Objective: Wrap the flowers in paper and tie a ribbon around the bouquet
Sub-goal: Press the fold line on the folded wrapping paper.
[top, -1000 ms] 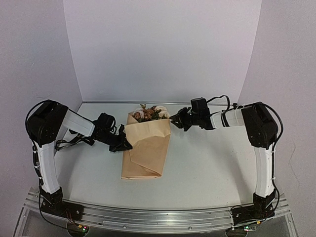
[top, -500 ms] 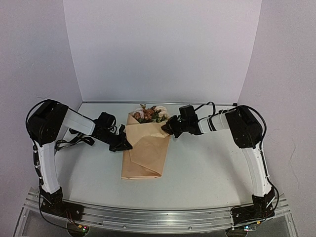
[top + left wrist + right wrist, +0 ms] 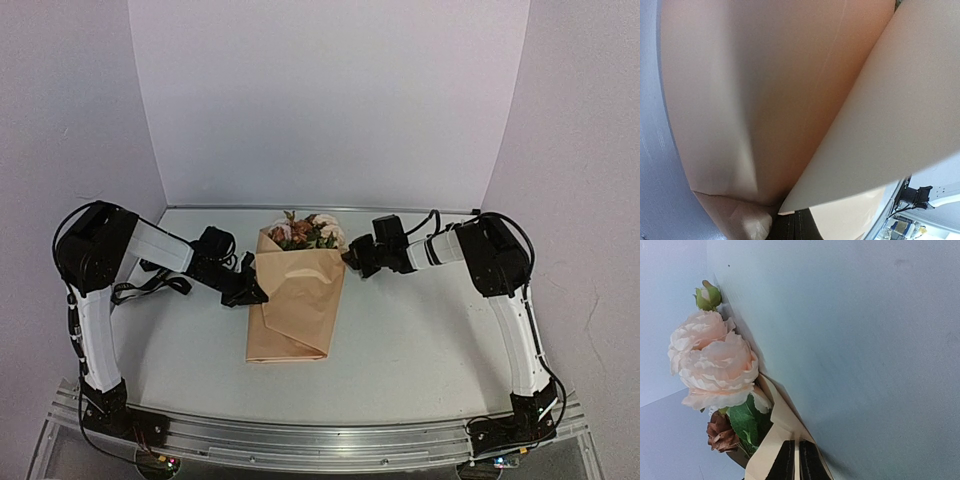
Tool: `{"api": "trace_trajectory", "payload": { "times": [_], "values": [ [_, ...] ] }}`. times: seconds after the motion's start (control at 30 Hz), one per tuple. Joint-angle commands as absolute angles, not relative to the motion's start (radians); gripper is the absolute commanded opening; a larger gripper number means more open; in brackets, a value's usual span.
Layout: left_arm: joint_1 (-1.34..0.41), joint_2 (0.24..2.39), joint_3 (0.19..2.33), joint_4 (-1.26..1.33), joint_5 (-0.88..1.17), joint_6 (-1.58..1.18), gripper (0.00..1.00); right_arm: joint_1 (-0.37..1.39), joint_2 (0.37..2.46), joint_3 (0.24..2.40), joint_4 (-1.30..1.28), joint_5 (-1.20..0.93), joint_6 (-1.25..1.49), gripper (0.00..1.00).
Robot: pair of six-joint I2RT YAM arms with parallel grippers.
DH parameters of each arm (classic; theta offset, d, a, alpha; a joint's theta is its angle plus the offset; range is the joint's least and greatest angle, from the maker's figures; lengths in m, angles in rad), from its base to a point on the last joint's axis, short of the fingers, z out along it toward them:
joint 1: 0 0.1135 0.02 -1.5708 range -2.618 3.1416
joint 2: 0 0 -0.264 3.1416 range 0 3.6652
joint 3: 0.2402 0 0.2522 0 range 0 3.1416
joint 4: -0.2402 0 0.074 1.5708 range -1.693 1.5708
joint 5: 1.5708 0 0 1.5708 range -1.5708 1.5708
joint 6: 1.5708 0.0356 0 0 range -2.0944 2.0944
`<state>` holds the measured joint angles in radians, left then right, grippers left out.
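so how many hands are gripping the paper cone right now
2. The left hand pinches the tan kraft-paper cone at its left edge; the right hand pinches its upper right corner beside the cream and pink blooms.

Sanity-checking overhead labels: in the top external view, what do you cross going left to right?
left arm → left gripper → bouquet → right gripper → right arm
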<state>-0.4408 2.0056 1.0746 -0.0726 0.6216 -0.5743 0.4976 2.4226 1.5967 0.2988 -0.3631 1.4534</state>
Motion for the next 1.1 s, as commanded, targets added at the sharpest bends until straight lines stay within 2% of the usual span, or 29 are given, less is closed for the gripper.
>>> {"api": "trace_trajectory", "payload": {
  "times": [0.0,0.1,0.2,0.33,0.47,0.77,0.97,1.07],
  "values": [
    [-0.442,2.068,1.064,-0.249,0.556,-0.552,0.0,0.496,2.452,1.615,0.238,-0.329,1.459,0.08],
    [-0.442,2.061,1.071,-0.245,0.56,-0.565,0.0,0.496,2.415,1.632,0.22,-0.366,1.422,0.08],
    [-0.443,2.038,1.078,-0.227,0.574,-0.592,0.03,0.495,2.348,1.656,0.162,-0.405,1.335,0.14],
    [-0.453,1.977,1.09,-0.192,0.579,-0.635,0.12,0.495,2.265,1.725,0.056,-0.468,1.211,0.19],
    [-0.473,1.907,1.112,-0.167,0.571,-0.666,0.23,0.501,2.178,1.743,-0.036,-0.517,1.13,0.21],
    [-0.478,1.752,1.117,-0.221,0.448,-0.707,0.36,0.574,1.971,1.518,-0.169,-0.494,0.983,0.25],
    [-0.474,1.695,1.102,-0.306,0.334,-0.682,0.42,0.683,1.97,1.464,-0.184,-0.478,0.954,0.26],
    [-0.475,1.691,1.074,-0.295,0.363,-0.654,0.51,0.727,2.002,1.474,-0.189,-0.463,0.956,0.27]
  ]
}}
